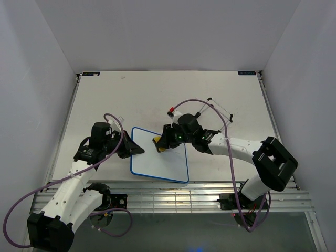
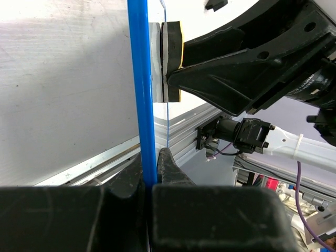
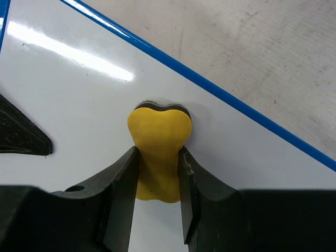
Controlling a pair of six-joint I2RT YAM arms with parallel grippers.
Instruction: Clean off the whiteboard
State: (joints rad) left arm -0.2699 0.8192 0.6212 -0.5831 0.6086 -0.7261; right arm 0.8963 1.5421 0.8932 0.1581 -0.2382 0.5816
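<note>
The whiteboard (image 1: pixel 160 160), white with a thin blue rim, is held up off the table in front of both arms. My left gripper (image 1: pixel 135 149) is shut on its left edge; the left wrist view shows the blue rim (image 2: pixel 142 94) pinched between the two black fingers. A yellow peanut-shaped eraser (image 3: pixel 159 152) is clamped at its waist by my right gripper (image 3: pixel 159 168), which presses it flat against the board near the upper rim (image 3: pixel 220 92). From above, the eraser (image 1: pixel 159 145) sits at the board's top middle. No scribbles show on the visible white surface.
A thin white wire frame (image 1: pixel 220 113) stands on the table behind the right arm. Purple cables (image 1: pixel 210 107) loop over both arms. A ribbed metal rail (image 1: pixel 178 197) runs along the near table edge, just below the board.
</note>
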